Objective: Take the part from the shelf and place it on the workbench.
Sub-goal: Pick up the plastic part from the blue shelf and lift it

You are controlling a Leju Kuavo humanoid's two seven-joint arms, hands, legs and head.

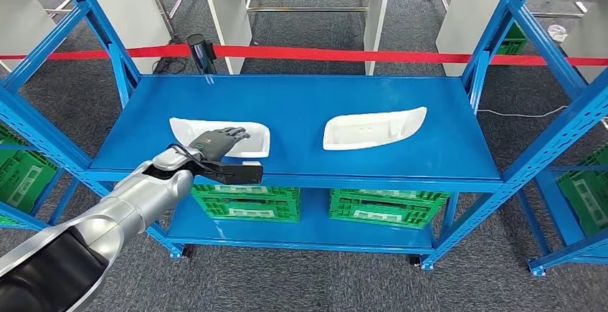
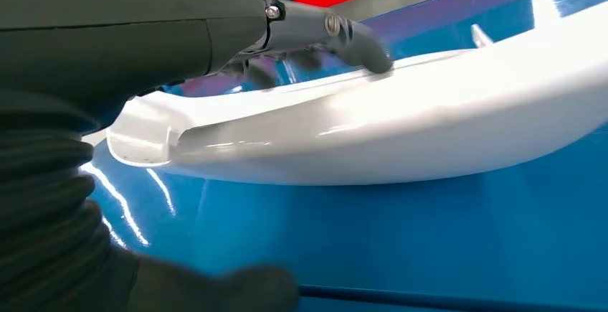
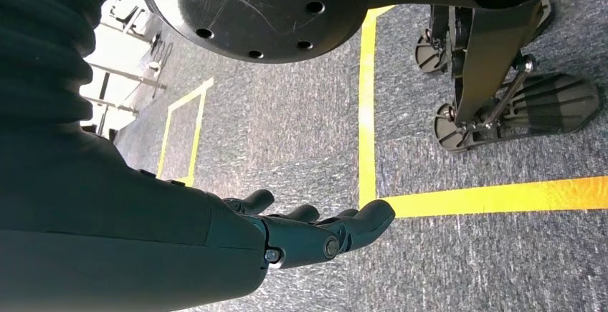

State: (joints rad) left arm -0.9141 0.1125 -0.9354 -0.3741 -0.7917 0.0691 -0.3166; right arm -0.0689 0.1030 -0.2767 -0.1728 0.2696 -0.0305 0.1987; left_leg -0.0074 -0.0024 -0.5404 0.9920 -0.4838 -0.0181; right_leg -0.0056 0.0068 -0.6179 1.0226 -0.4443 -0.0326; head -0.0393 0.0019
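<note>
Blue steel shelf (image 1: 301, 104) carries two white moulded plastic parts; your left hand (image 1: 219, 142) lies over the left part (image 1: 251, 134), fingers (image 2: 358, 39) on its rim, grip unclear. Grey carpet (image 3: 301, 133) with yellow tape lies beneath your right hand (image 3: 308, 229), fingers apart, empty.

A blue metal shelf (image 1: 301, 104) with a flat blue top deck stands on grey carpet (image 1: 301, 283). Two white moulded parts lie directly on the deck, well apart: the left part (image 1: 254, 140) near the front edge, the right part (image 1: 373, 127) slightly farther back. On the lower deck sit two stacks of green crates (image 1: 247, 203), side by side.
</note>
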